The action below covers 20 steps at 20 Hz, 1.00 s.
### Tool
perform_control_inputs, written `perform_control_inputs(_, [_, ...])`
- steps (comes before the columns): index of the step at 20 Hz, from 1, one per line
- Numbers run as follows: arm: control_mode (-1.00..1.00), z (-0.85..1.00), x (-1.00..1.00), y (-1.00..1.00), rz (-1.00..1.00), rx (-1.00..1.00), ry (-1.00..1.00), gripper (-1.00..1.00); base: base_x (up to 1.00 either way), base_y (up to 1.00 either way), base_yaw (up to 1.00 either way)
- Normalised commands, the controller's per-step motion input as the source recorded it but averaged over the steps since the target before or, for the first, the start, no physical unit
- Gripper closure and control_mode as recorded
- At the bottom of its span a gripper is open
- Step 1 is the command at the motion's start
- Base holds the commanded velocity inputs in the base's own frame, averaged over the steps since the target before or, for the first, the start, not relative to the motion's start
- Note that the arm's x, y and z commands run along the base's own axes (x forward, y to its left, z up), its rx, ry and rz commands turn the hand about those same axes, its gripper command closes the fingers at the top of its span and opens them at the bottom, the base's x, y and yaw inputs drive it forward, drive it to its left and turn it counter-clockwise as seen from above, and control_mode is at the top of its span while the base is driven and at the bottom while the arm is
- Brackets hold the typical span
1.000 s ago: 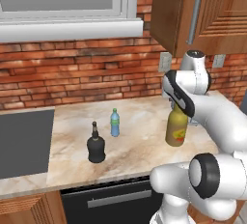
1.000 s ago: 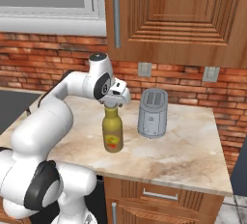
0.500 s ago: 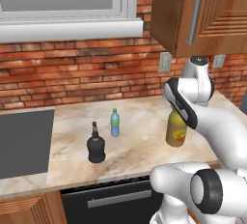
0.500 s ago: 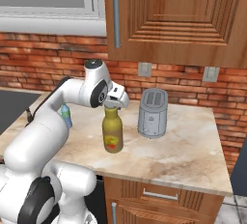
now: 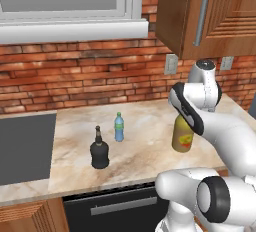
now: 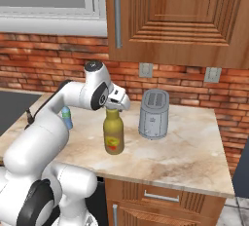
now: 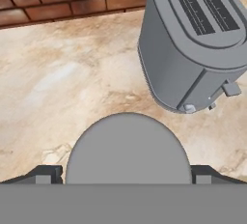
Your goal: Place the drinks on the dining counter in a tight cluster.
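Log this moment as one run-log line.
phase: reaching for olive-yellow bottle | gripper: open, fingers either side of its grey cap, not closed | black bottle, blue bottle: standing on counter | toaster beside

1. Glossy white shell on all arm links (image 6: 44, 137), rounded and tube-like, no markings or cables visible.
2. Dark grey round caps at the joints: two large ones low at the base (image 5: 215, 207), one behind the gripper at the wrist (image 6: 98, 96).
3. Dark disc capping the topmost joint above the gripper (image 5: 204, 64).
4. Dark band running along the white hand housing (image 5: 184, 109).
5. Gripper (image 7: 127, 177): two small dark fingertips (image 7: 44, 174), blocky, set wide apart.
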Motion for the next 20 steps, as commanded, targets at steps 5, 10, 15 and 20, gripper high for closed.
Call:
perform_control_inputs(5, [-1.00, -0.20, 0.00, 0.02, -0.01, 0.00, 0.00, 1.00, 0.00, 0.00, 0.00])
perform_control_inputs(10, [-1.00, -0.15, -0.03, 0.05, 0.00, 0.00, 0.00, 1.00, 0.00, 0.00, 0.00])
perform_control_inputs(15, [-1.00, 0.20, -0.23, 0.07, 0.00, 0.00, -0.02, 1.00, 0.00, 0.00, 0.00])
perform_control_inputs(20, [-1.00, 0.39, -0.18, 0.19, 0.01, 0.01, 0.00, 1.00, 0.00, 0.00, 0.00])
